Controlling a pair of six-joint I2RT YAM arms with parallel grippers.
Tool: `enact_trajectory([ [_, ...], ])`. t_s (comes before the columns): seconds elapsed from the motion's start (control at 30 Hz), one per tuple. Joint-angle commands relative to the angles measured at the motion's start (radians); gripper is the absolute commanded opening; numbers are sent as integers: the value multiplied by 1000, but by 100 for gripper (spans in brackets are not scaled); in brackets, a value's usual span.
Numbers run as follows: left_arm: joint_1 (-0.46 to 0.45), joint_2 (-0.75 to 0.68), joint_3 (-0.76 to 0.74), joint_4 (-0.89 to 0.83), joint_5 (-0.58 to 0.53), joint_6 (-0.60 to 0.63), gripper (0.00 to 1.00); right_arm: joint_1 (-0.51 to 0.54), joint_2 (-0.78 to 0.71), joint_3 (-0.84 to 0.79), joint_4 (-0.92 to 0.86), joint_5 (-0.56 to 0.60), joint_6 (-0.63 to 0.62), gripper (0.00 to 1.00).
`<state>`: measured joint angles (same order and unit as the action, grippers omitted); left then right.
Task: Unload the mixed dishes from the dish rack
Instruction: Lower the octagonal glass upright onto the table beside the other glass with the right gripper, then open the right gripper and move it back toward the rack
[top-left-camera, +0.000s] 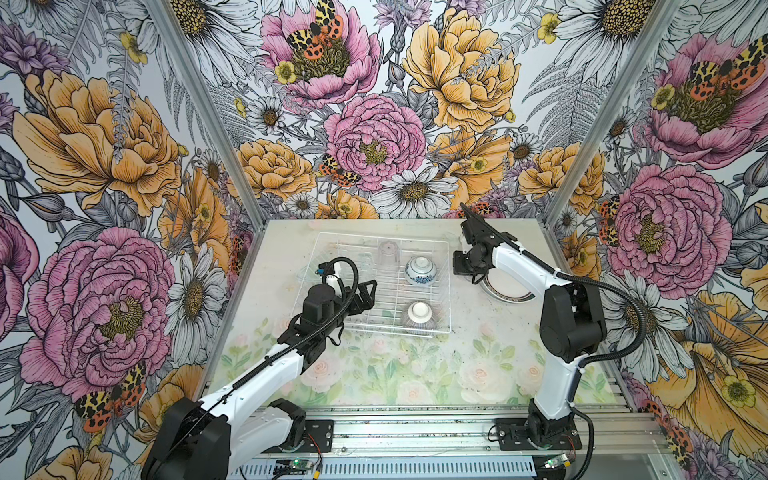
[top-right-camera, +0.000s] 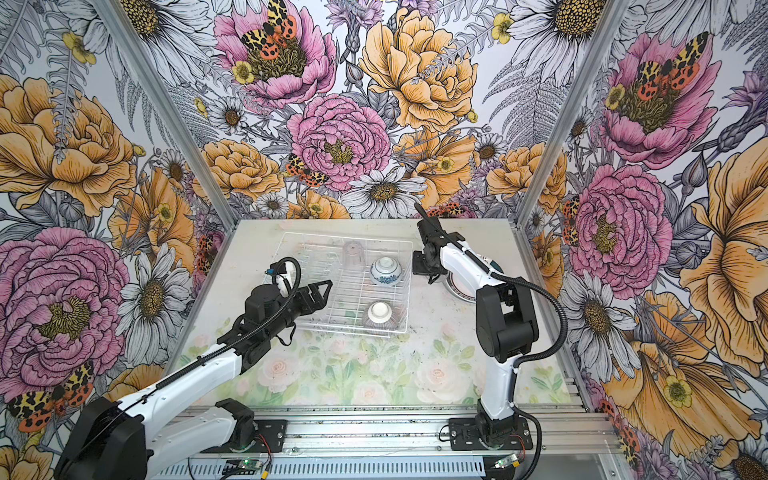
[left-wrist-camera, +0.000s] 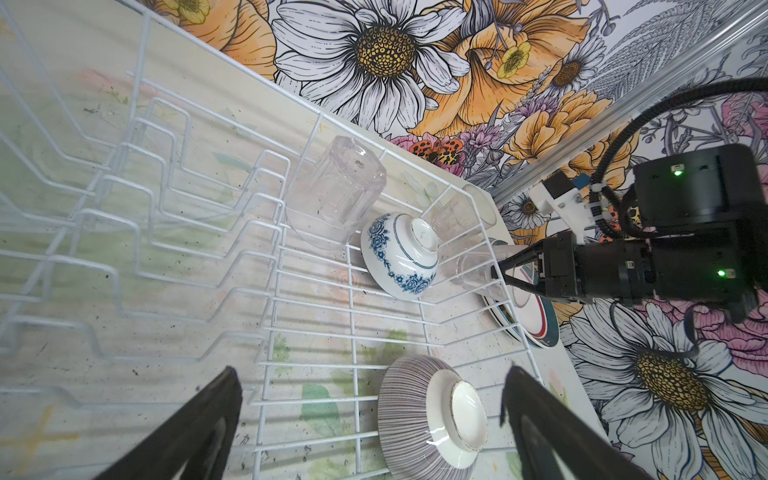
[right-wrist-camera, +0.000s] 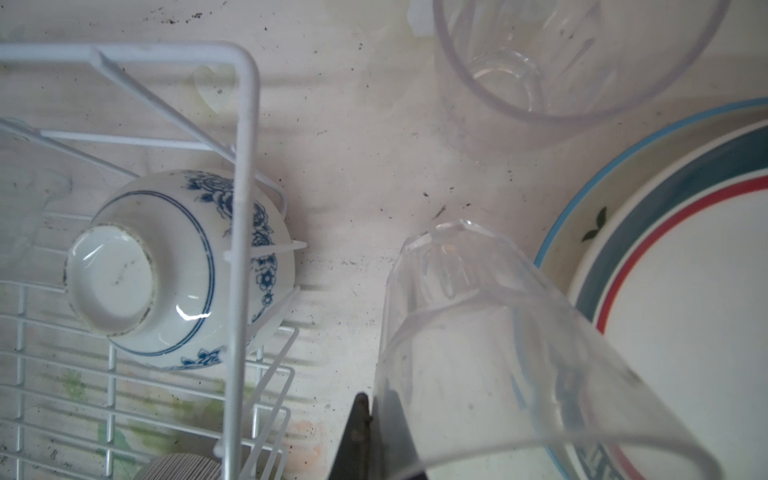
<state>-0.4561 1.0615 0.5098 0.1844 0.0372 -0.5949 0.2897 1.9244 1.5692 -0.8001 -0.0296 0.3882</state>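
Observation:
The white wire dish rack (top-left-camera: 446, 291) (top-right-camera: 407, 291) holds an upturned clear tumbler (top-left-camera: 387, 253) (left-wrist-camera: 332, 195), an upturned blue-and-white floral bowl (top-left-camera: 421, 270) (right-wrist-camera: 166, 270) and an upturned ribbed bowl (top-left-camera: 417, 316) (left-wrist-camera: 424, 415). My left gripper (top-left-camera: 370, 297) (left-wrist-camera: 372, 374) hovers open over the rack's left half, facing the ribbed bowl. Right of the rack, my right gripper (left-wrist-camera: 496, 272) is shut on the wall of a second tumbler (right-wrist-camera: 498, 353), tilted above the table. The teal-and-red-rimmed plate (top-left-camera: 509, 291) (right-wrist-camera: 685, 291) lies flat beside it.
A third tumbler (right-wrist-camera: 573, 58) (left-wrist-camera: 478, 208) stands upright on the table beyond the held one, near the rack's far right corner. Upright plate slots (left-wrist-camera: 137, 199) fill the rack's left half. Floral walls close in the back and sides.

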Motion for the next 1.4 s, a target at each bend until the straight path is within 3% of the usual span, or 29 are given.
enact_trajectory([
  [0.0, -3, 0, -18, 30, -6, 0, 99, 10, 42, 67, -49, 25, -36, 0],
  [0.13, -3, -2, -19, 30, -5, -2, 99, 18, 81, 117, -89, 29, -50, 0],
  [0.2, -1, -5, -21, 31, -8, 0, 99, 21, 95, 133, -97, 24, -53, 15],
  [0.27, 1, -5, -24, 32, -10, 0, 99, 22, 100, 144, -100, 17, -55, 40],
  [0.33, 2, -4, -23, 31, -7, -1, 99, 21, 95, 146, -99, 11, -56, 54],
  [0.4, 5, -2, -22, 32, -6, 0, 99, 21, 81, 150, -96, 4, -58, 62],
  [0.77, 28, 18, 20, -14, 10, 11, 99, 15, -143, 101, -10, -24, -69, 71],
  [1.07, 28, 99, 172, -67, 29, 18, 99, 20, -501, -406, 465, -298, 13, 82],
  [1.37, 4, 382, 462, -242, 68, 76, 99, 31, -711, -729, 723, -278, 80, 89],
])
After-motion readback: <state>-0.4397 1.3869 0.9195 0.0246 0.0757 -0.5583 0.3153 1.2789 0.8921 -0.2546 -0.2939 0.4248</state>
